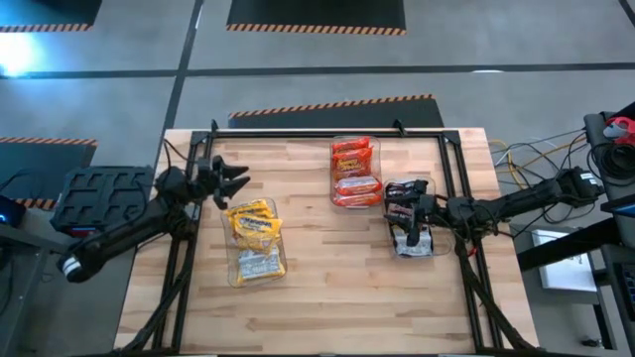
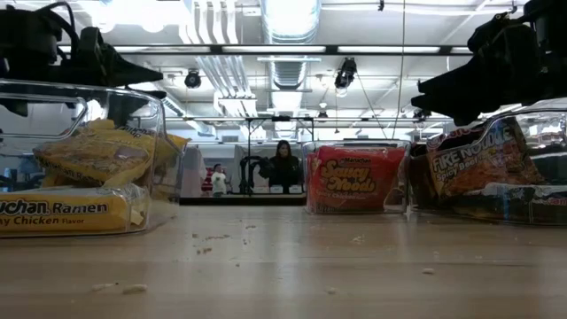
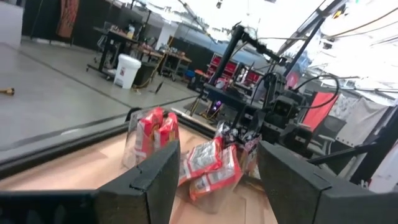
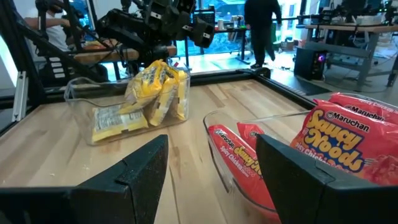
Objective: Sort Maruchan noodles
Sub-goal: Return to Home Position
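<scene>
Nearest the front edge of the table [image 1: 327,297], on its left half, a clear bin [image 1: 241,274] holds the yellow packets [image 1: 253,226]. Some lie flat at the bottom and others are heaped at its far end. The left arm [image 1: 119,238] slants in from the table's left side, rising from its base toward the middle. The left claw [image 1: 239,182] hangs in the air just past the far end of that bin, pointing to the right. Its two fingers are spread wide, with nothing between them.

A little farther back on the right half, a second clear bin [image 1: 421,247] holds the dark packets [image 1: 400,197], stacked unevenly. The right arm [image 1: 526,198] reaches in nearly straight from the right edge. The right claw [image 1: 409,210] is poised above this bin, clear of the packets, pointing left. Its fingers also stand well apart and grip nothing.

Farther still, near the middle of the table's back half, a third clear bin [image 1: 334,178] is filled with the red packets [image 1: 354,166], which lean against one another. It stands just beside the bin of dark packets.

Beyond the table, in the room, a person [image 2: 283,165] sits facing this way, with another person [image 2: 217,180] off to one side.
</scene>
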{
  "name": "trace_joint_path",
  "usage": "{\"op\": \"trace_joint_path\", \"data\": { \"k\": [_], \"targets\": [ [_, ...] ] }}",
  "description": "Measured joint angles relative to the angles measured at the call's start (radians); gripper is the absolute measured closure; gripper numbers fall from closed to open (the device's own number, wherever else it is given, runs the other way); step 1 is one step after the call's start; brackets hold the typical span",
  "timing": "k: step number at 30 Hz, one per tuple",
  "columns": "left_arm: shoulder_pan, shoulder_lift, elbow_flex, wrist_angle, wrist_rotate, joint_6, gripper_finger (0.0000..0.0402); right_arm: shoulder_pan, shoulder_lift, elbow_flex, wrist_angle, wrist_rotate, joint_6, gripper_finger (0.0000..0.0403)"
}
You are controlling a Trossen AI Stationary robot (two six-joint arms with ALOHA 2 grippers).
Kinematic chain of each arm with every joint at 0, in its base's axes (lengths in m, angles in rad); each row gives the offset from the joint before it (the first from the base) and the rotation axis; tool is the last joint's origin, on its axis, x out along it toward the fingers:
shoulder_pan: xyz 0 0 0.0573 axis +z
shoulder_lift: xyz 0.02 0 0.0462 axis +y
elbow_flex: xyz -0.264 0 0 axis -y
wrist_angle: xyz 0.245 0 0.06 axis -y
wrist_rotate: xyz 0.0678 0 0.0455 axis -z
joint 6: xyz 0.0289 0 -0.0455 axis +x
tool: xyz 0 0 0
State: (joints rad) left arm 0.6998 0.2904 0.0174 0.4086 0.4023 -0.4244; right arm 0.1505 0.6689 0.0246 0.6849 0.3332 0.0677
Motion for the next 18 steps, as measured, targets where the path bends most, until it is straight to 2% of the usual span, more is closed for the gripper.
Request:
{"op": "trace_joint_path", "data": {
  "k": [18],
  "targets": [
    [0.0, 0.063, 0.0, -0.003, 0.0, 0.0, 0.0207, 0.0, 0.0, 0.0, 0.0, 0.0, 0.0, 0.017]
  ]
}}
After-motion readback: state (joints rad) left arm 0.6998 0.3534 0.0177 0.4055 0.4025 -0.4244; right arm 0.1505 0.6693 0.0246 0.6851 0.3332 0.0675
